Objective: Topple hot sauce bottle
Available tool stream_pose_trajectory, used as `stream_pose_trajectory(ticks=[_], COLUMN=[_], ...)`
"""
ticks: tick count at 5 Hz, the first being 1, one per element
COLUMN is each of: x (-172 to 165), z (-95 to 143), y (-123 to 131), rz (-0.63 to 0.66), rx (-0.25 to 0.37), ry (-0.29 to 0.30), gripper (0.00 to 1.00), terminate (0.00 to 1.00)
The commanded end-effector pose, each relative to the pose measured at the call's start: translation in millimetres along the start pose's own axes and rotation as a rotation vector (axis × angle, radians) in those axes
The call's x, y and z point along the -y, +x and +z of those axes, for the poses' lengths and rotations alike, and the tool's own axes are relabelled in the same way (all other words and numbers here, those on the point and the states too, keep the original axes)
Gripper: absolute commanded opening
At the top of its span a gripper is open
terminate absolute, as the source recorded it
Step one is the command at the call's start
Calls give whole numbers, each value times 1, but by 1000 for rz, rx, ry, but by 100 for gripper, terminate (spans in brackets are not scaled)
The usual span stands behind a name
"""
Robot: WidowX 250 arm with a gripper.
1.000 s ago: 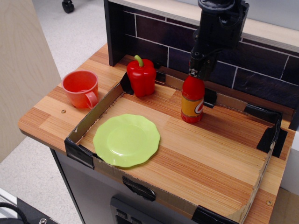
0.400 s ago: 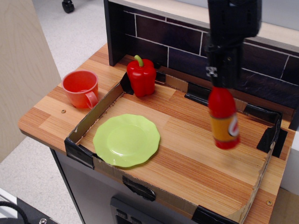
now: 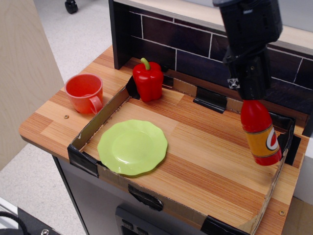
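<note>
The end effector (image 3: 250, 96) grips the hot sauce bottle (image 3: 260, 132) by its cap, holding it tilted near the right edge of the wooden surface (image 3: 205, 161), beside the cardboard rim. A green plate (image 3: 132, 147) lies near the front-left corner; a red bell pepper (image 3: 147, 80) stands toward the back-left.

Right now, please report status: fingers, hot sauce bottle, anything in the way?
Fingers shut on hot sauce bottle cap. Bottle tilted, near tray's right wall, not toppled yet. Green plate and red pepper far left, not in the way.
</note>
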State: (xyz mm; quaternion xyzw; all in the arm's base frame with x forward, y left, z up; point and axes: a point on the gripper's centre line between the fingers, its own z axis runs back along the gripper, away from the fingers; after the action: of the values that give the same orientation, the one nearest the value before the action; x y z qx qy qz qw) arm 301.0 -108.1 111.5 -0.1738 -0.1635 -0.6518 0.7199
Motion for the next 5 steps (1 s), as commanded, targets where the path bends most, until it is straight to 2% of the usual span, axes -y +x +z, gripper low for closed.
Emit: stream_pose_trajectory(ticks=[1,2,3,4,5], x=[-19,-22,-23,-30,-38], z=[-8,-17,-25,-28,-43], y=[0,-9,-21,-38,-57], rz=[-82,-89,-56,-24,-5], rx=[74,61,-32,-168,-348], ry=[61,69,75,152,182], gripper=[0,0,0,0,0], terminate=[0,0,0,0,0])
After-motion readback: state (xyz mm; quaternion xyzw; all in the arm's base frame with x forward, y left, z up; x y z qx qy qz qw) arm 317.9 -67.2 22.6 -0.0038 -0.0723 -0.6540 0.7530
